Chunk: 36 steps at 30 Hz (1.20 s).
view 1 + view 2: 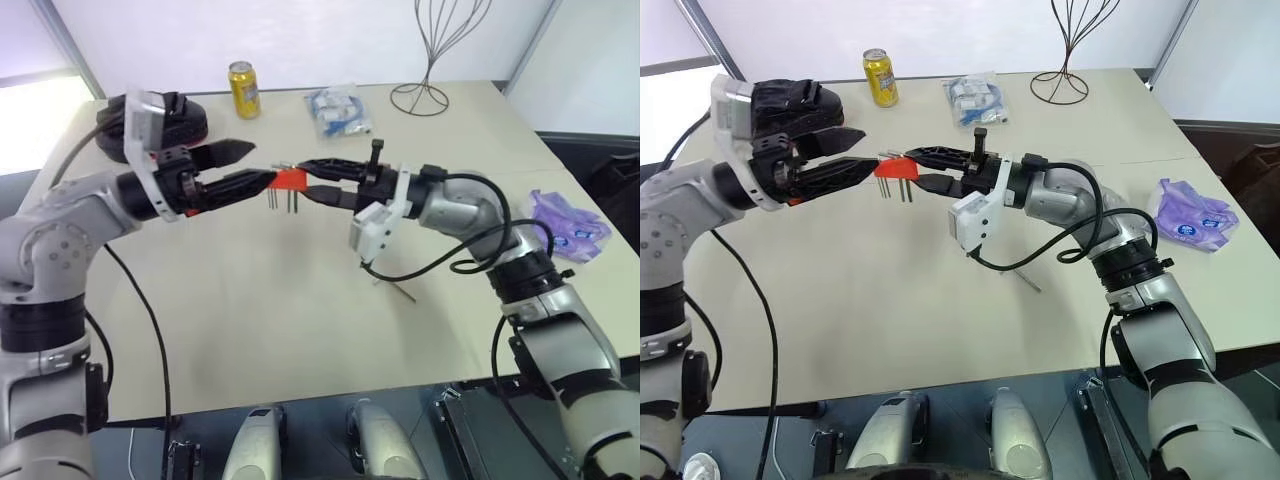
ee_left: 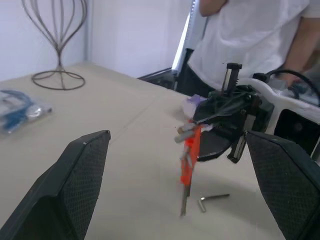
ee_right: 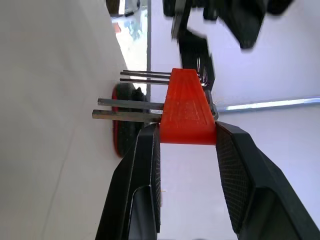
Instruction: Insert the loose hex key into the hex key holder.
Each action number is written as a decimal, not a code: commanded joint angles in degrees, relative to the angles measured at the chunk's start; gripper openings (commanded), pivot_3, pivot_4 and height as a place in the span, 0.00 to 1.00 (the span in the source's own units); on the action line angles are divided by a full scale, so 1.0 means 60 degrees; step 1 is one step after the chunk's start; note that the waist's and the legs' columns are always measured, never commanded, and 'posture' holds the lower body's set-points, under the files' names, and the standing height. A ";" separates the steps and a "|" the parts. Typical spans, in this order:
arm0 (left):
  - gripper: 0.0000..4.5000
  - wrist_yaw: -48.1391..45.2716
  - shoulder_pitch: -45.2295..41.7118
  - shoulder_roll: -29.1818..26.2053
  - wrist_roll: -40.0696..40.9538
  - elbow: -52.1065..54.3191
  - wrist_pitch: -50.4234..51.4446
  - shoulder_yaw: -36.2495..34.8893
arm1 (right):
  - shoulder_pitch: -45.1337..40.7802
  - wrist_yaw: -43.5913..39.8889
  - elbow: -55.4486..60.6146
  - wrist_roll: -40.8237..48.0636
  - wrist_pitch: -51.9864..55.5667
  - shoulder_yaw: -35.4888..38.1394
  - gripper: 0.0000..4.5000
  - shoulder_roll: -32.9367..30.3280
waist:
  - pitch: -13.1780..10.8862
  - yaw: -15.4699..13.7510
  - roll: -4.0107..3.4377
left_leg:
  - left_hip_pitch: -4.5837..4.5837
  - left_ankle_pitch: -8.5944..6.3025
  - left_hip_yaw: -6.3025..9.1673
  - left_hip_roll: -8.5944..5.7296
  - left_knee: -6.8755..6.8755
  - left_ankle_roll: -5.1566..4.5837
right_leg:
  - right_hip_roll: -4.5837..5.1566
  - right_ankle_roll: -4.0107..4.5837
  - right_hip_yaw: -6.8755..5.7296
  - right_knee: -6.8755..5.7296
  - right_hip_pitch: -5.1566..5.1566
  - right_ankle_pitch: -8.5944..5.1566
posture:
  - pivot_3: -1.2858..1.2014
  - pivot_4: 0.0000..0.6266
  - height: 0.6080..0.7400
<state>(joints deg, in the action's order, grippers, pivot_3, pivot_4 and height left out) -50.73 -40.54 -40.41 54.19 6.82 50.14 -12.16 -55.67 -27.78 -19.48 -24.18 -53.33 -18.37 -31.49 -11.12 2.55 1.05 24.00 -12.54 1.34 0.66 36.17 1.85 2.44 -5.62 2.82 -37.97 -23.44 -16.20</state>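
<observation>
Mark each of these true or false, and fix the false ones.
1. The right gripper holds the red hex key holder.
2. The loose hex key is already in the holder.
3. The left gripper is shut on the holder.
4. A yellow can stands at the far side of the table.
1. True. The right gripper is shut on the hex key holder, held up above the table.
2. False. The loose hex key lies on the table, under the right arm.
3. False. The left gripper is open beside the holder, its fingers spread wide.
4. True. The yellow can stands upright near the far edge.
</observation>
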 commanded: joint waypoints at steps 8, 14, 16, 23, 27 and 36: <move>1.00 -0.0332 -0.0286 0.0125 0.0538 0.0315 0.0532 -0.0033 | -0.0663 0.0661 -0.0017 -0.0233 -0.0707 0.0235 0.22 0.0060 | 0.0000 -0.0013 0.0000 | 0.0000 0.0003 0.0002 0.0005 0.0003 0.0005 | 0.0003 0.0000 0.0000 -0.0003 0.0002 0.0000 | 0.52 0.24 1.00; 1.00 -0.0276 -0.0118 0.0065 0.0698 0.0493 0.0664 -0.0170 | -0.0734 0.0599 -0.0080 -0.0161 -0.0666 0.0216 0.22 0.0083 | 0.0000 -0.0013 0.0000 | 0.0000 0.0004 0.0004 0.0005 0.0003 0.0006 | 0.0007 0.0000 0.0000 -0.0003 0.0003 0.0000 | 0.52 0.24 1.00; 1.00 -0.0255 -0.0054 0.0059 0.0752 0.0562 0.0711 -0.0217 | -0.0745 0.0594 -0.0095 -0.0140 -0.0643 0.0227 0.22 0.0087 | 0.0000 -0.0011 0.0000 | -0.0001 0.0005 0.0004 0.0005 0.0003 0.0007 | 0.0006 0.0000 0.0000 -0.0004 0.0003 0.0000 | 0.52 0.24 1.00; 1.00 -0.0205 0.0119 -0.0001 0.0822 0.0678 0.0736 -0.0295 | -0.0784 0.0566 -0.0142 -0.0069 -0.0622 0.0215 0.22 0.0095 | 0.0000 -0.0015 0.0000 | -0.0001 0.0005 0.0005 0.0006 0.0003 0.0007 | 0.0007 0.0000 0.0000 -0.0005 0.0003 0.0000 | 0.52 0.24 1.00; 1.00 -0.0130 0.0169 -0.0016 0.0838 0.0675 0.0713 -0.0367 | -0.0777 0.0508 -0.0151 -0.0021 -0.0613 0.0198 0.22 0.0083 | 0.0000 -0.0014 0.0000 | -0.0001 0.0006 0.0005 0.0005 0.0003 0.0009 | 0.0007 0.0000 0.0000 -0.0005 0.0003 0.0000 | 0.52 0.24 1.00; 0.13 0.0041 0.0203 0.0120 0.0679 0.0592 0.0498 -0.0297 | -0.0715 0.0369 -0.0025 0.0091 -0.0456 0.0176 0.22 0.0086 | 0.0000 -0.0014 0.0000 | -0.0001 0.0006 0.0005 0.0005 0.0003 0.0009 | 0.0008 0.0000 0.0000 -0.0006 0.0003 0.0000 | 0.52 0.24 1.00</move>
<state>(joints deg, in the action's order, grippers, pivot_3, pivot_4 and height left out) -50.54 -38.98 -39.68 57.94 9.35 54.18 -12.51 -58.68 -25.82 -20.66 -25.38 -55.97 -18.25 -30.93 -11.12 2.46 1.05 24.00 -12.50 1.37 0.69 36.19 1.91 2.49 -5.61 2.82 -38.00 -23.43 -16.21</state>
